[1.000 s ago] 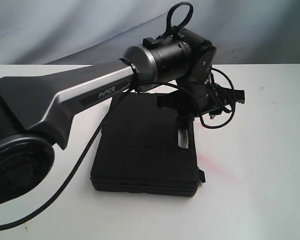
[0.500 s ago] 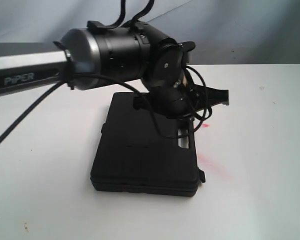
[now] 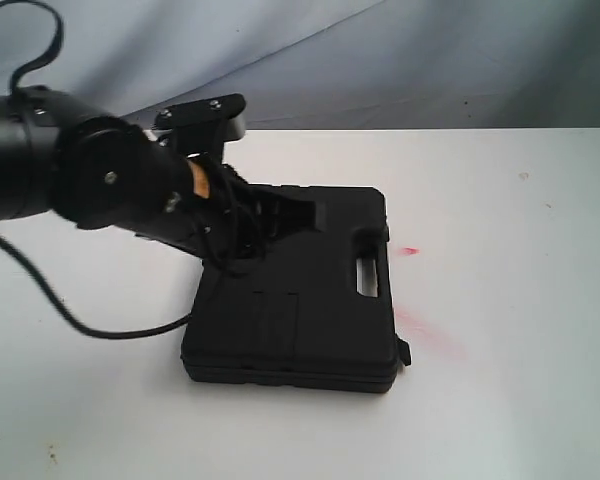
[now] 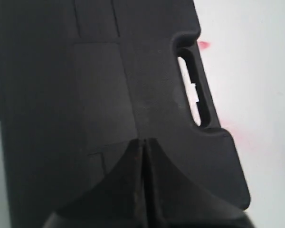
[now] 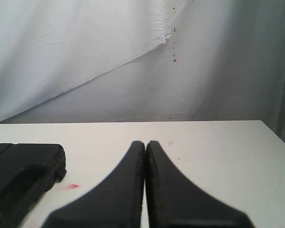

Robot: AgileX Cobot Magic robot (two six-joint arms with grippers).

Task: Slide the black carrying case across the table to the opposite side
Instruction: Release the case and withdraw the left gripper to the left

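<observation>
Left tool [image 4: 143, 141] now farther left, tips together over case [image 4: 85, 71].

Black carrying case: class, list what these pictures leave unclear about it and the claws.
Exterior view: the left arm covers the case's far-left corner; right claw out of frame.
Left wrist view: whether the shut left claw touches the case; black on black.
Right wrist view: the edge cuts off most of the case.
</observation>
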